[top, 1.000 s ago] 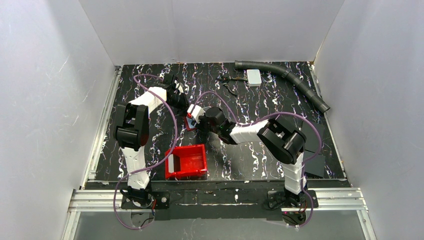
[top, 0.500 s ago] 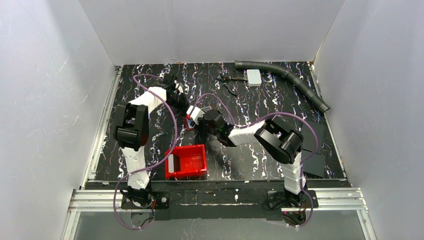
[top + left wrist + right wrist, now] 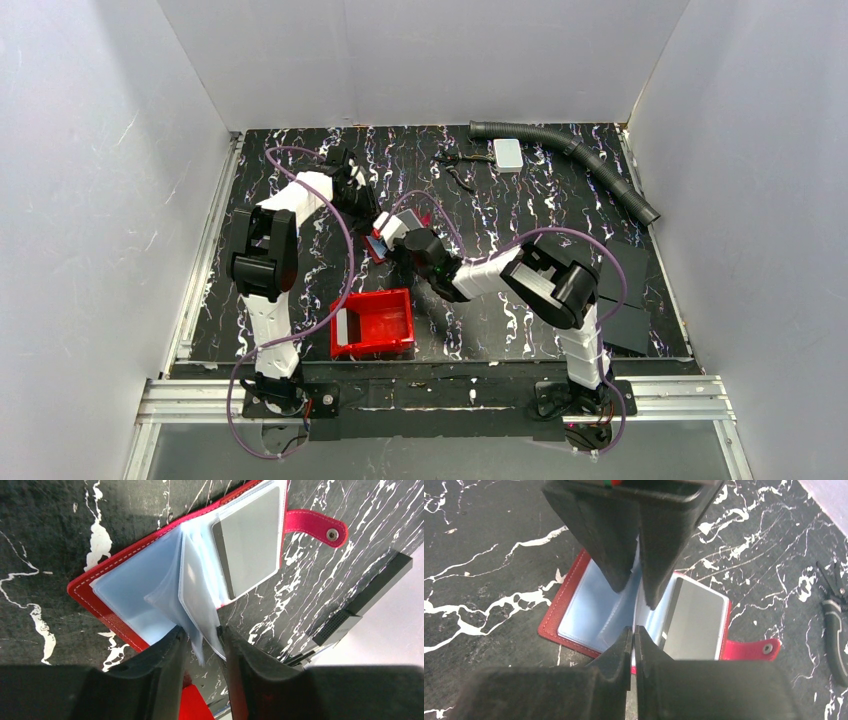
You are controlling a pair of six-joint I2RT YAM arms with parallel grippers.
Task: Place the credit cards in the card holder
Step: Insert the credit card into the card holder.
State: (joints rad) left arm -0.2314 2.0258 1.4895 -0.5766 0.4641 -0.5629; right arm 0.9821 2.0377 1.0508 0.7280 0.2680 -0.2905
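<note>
The card holder (image 3: 107, 605) lies open on the black marbled table, red with clear plastic sleeves fanned up at its spine. One grey credit card (image 3: 250, 535) sits inside the right-hand sleeve, also seen in the right wrist view (image 3: 696, 620). My left gripper (image 3: 200, 632) stands over the spine with its jaws slightly apart, and loose sleeves hang between them. My right gripper (image 3: 633, 630) faces it from the other side, shut on the edge of one upright sleeve. In the top view both grippers meet over the card holder (image 3: 374, 246).
A bright red bin (image 3: 375, 322) stands near the front with a pale flat piece inside. A white box (image 3: 508, 153), pliers (image 3: 834, 625) and a grey hose (image 3: 570, 150) lie at the back. Black sheets (image 3: 625, 310) lie at the right.
My left gripper's jaws have parted, loosening on the sleeves. My right gripper has shifted slightly left and shut on a sleeve.
</note>
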